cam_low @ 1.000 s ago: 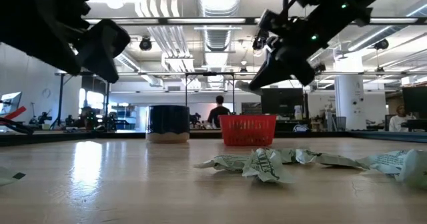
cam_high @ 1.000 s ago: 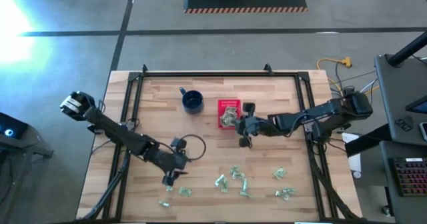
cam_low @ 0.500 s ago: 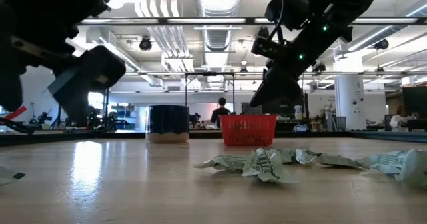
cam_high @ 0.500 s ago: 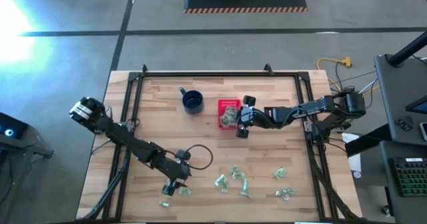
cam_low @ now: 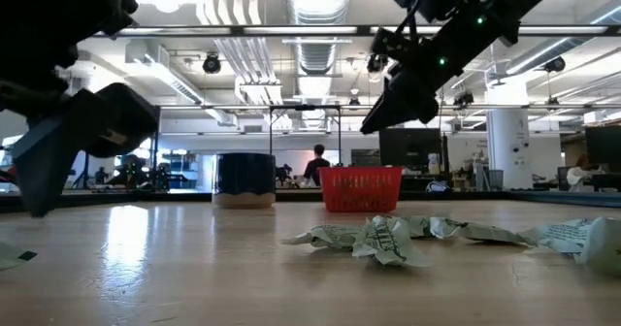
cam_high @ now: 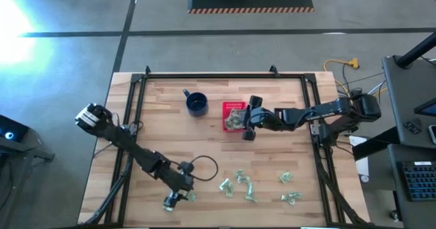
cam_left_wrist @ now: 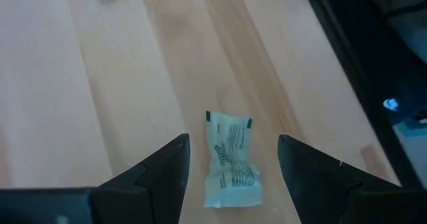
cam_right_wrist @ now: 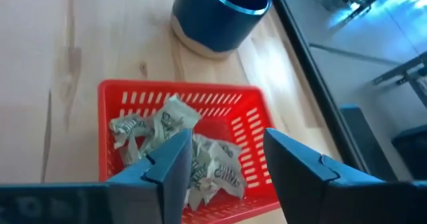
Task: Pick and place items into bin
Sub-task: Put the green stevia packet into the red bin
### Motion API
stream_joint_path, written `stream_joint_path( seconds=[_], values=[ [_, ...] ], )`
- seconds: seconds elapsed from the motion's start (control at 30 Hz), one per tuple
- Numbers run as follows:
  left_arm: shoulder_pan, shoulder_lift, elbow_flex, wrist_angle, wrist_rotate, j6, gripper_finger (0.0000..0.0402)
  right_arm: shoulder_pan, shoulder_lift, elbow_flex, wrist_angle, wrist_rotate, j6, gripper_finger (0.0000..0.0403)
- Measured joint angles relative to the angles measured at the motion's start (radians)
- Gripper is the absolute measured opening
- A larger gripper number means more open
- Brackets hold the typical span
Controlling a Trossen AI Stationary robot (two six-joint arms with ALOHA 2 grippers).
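From above I have the right end effector (cam_high: pixel 246 125) sitting at the edge of the red basket (cam_high: pixel 234 116), which lies just to its left with pale wrappers (cam_high: pixel 235 118) inside. Further left of it stands the dark blue mug (cam_high: pixel 196 104). My left end effector (cam_high: pixel 174 198) is low over the front of the bench (cam_high: pixel 157 127), right at one wrapper (cam_high: pixel 168 204). To its right, near it, a second wrapper (cam_high: pixel 189 196) lies, then a loose cluster (cam_high: pixel 240 185). Well beyond that, two more pieces (cam_high: pixel 289 188) lie.
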Motion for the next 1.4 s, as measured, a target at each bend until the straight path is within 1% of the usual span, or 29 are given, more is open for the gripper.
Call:
stream_joint_path(
  seconds=[0.17,0.3,0.43,0.53,0.6,0.63,0.77,0.87,0.97,1.03,1.23,1.3,1.4],
  values=[
    [-0.020,0.060,0.016,0.000,-0.030,0.001,0.0197,0.013,-0.053,0.000,-0.002,0.000,-0.017,0.0168],
    [-0.025,0.086,0.021,-0.001,-0.054,0.000,0.0163,0.018,-0.090,0.000,-0.009,0.000,-0.021,0.0159],
    [-0.024,0.088,0.020,-0.009,-0.073,0.002,0.0107,0.029,-0.126,0.000,-0.013,-0.001,-0.027,0.0149],
    [-0.018,0.075,0.020,-0.036,-0.092,0.031,0.0053,0.041,-0.154,0.000,-0.026,-0.001,-0.029,0.0142],
    [-0.010,0.058,0.019,-0.061,-0.114,0.061,0.0018,0.049,-0.176,0.000,-0.047,-0.001,-0.027,0.0137],
    [-0.005,0.052,0.018,-0.070,-0.139,0.078,0.0010,0.055,-0.186,0.000,-0.055,0.000,-0.023,0.0135],
    [0.035,0.009,0.019,-0.076,-0.247,0.172,0.0007,0.082,-0.222,-0.001,-0.094,-0.001,-0.004,0.0127],
    [0.080,-0.032,0.025,-0.066,-0.365,0.274,0.0002,0.113,-0.246,-0.001,-0.147,-0.004,0.013,0.0122],
    [0.145,-0.064,0.031,-0.031,-0.509,0.391,0.0001,0.155,-0.261,-0.001,-0.225,-0.010,0.055,0.0120],
    [0.201,-0.074,0.034,0.034,-0.548,0.485,0.0001,0.186,-0.267,-0.001,-0.284,-0.020,0.094,0.0121],
    [0.392,-0.069,0.034,0.255,-0.530,0.696,0.0000,0.302,-0.268,-0.001,-0.456,-0.107,0.284,0.0121],
    [0.452,-0.062,0.039,0.288,-0.486,0.738,0.0000,0.355,-0.268,-0.001,-0.501,-0.110,0.353,0.0118],
    [0.539,-0.051,0.068,0.297,-0.386,0.757,0.0000,0.434,-0.268,-0.001,-0.546,-0.113,0.443,0.0113]
  ],
)
